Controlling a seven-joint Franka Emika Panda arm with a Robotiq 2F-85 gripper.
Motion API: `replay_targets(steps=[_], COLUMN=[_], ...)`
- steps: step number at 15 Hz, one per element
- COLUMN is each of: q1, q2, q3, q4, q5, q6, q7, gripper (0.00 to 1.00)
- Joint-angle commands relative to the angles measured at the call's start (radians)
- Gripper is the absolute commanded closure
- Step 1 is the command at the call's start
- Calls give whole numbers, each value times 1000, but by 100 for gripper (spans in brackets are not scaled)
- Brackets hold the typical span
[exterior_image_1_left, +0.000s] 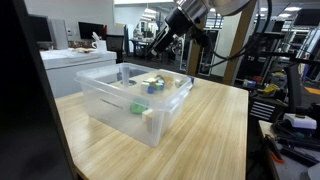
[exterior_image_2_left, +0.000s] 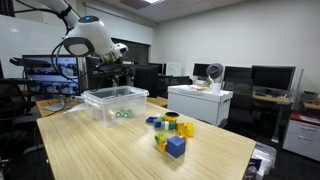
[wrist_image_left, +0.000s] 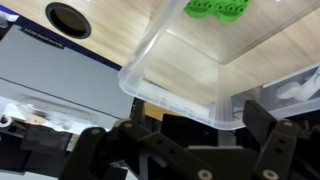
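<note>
Above clear bin rim, on worktop: hand released, jaws wide, empty. 1 green block lies inside bin, below hand, beyond that rim.

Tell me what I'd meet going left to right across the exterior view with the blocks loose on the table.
bin → blocks → monitor

Plastic bin showing clear, see-thru; green block glowing at top of wrist view. Table showing light wood grain. Blue block & yellow blocks showing lower mid. Gripper looking black.
</note>
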Motion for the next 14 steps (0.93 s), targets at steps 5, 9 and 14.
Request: replay_targets(steps=[5,9,14], q1=[-135,-151,-172], q2=[164,278,319], q3=[-165,-265,-306], q4=[179,159,160], q5=[-31,-123,-272], q6=[53,116,56], q7=[91,228,61], gripper=[0,0,0])
